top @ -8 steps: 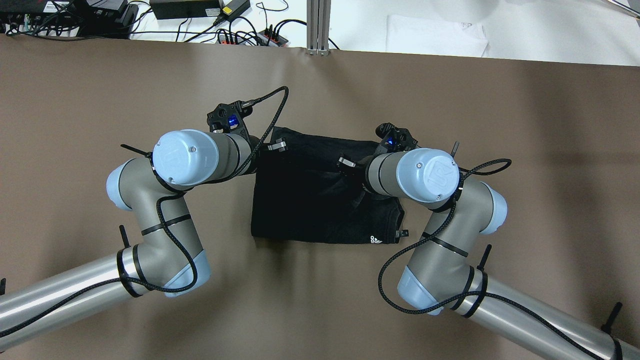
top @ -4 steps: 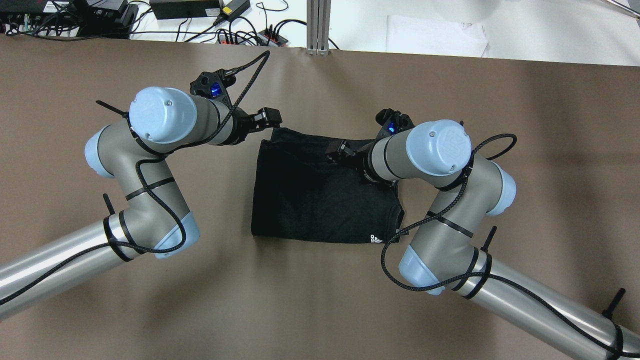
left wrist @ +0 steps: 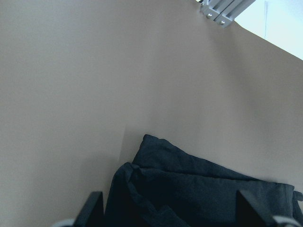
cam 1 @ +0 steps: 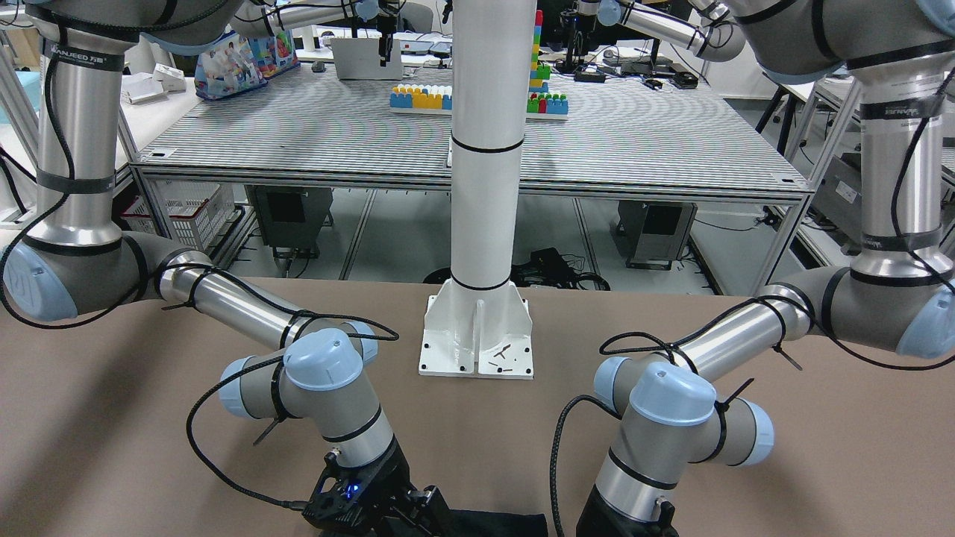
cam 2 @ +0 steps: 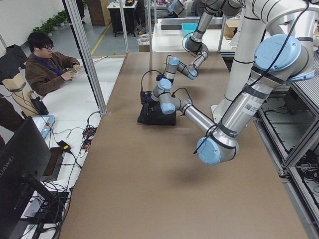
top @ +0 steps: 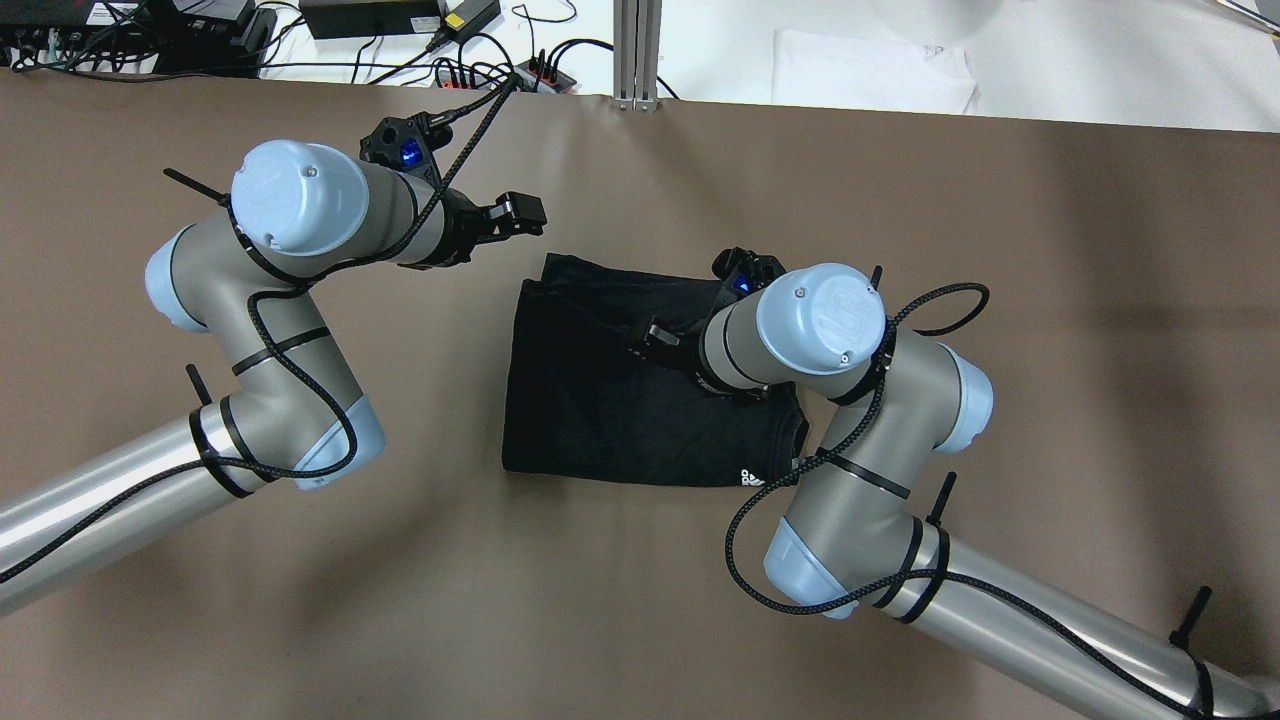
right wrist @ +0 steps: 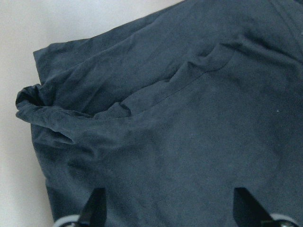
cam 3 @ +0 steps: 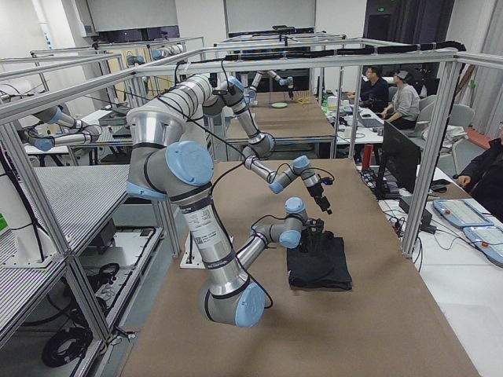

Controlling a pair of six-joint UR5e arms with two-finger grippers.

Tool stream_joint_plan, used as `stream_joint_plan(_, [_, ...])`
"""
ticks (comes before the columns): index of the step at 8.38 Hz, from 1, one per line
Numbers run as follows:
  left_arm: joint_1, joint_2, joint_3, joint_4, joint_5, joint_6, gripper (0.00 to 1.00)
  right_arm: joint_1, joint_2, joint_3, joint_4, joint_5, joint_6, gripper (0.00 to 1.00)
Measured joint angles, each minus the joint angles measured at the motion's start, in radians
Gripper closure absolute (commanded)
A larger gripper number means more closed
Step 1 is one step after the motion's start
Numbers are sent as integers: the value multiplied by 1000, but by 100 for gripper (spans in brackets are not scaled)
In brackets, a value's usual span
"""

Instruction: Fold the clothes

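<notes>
Clothes point(top: 610, 400), one black layered rectangle, lie flat at mid-length of the table point(top: 1000, 300), toward the edge away from the robot, with the long axis along the table's length. The right hand point(top: 660, 338) hangs over the far right part, jaws apart and empty, so it is the nearer. The left hand point(top: 522, 214), also spread and empty, stands clear just beyond the far left corner.

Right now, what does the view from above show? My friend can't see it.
A folded black garment lies on a brown table. The right gripper is over it, open; the left gripper is open too, off the cloth near its far corner.
</notes>
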Motion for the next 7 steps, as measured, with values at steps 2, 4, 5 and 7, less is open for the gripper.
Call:
stream_joint_plan(2, [-36,7,0,17,-27,73,0,43,42,4,-158,16,-122,6])
stream_joint_plan(4, [-97,42,-1,46,-59,214,0,148,45,30,-317,71,-322,6])
stream_joint_plan(5, [-125,60,-1,52,-61,265,0,199,23,57,-389,86,-447,6])
stream_joint_plan(7, [-188,94,-2,71,-60,316,0,283,-87,131,-450,89,-715,6])
